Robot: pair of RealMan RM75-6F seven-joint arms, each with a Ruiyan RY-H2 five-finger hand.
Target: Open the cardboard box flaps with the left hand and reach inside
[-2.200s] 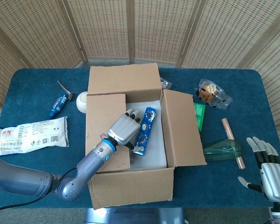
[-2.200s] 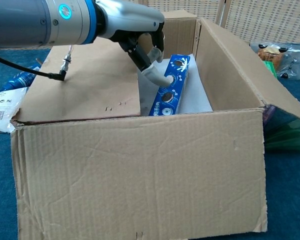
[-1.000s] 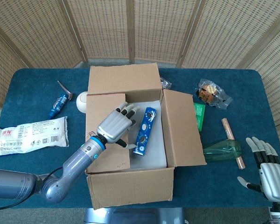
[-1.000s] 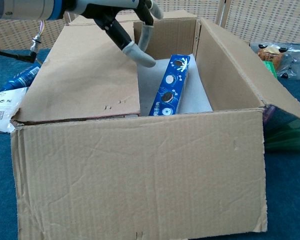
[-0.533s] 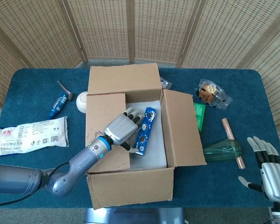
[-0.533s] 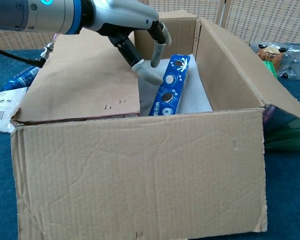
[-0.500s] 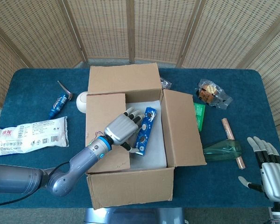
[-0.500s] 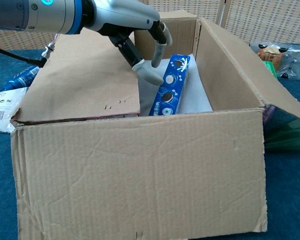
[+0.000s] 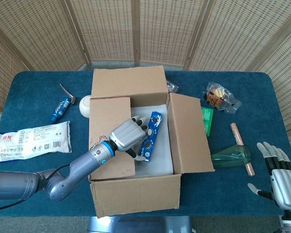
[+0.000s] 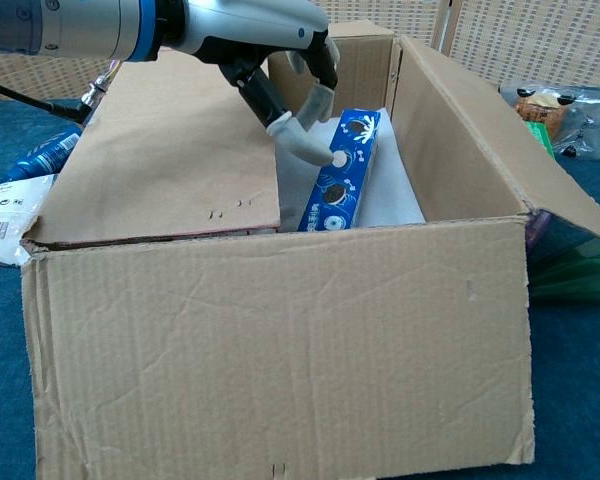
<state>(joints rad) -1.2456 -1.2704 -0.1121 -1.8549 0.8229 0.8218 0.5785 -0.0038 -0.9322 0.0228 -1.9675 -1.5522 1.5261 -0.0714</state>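
Observation:
The cardboard box [image 9: 136,194] stands mid-table with its back flap [image 9: 128,81] and right flap [image 9: 189,133] folded outward. Its left flap [image 9: 108,127] [image 10: 170,160] lies level over the left part of the opening. Inside, a blue cookie pack [image 9: 151,135] [image 10: 342,172] rests on white paper. My left hand [image 9: 128,136] [image 10: 280,55] reaches over the left flap's edge into the opening, fingers curved and apart, thumb tip close beside the pack, holding nothing. My right hand [image 9: 280,175] hangs open past the table's near right corner.
Left of the box lie a white snack bag [image 9: 31,141], a blue tube [image 9: 62,108] and a white round object [image 9: 85,106]. To the right are a green packet [image 9: 207,120], a pastry bag [image 9: 220,97], a green bottle [image 9: 231,156] and a brown stick [image 9: 242,148].
My left hand rose over the left flap a second ago, then came back down and shifted right, toward the blue pack. The box and right hand have not moved.

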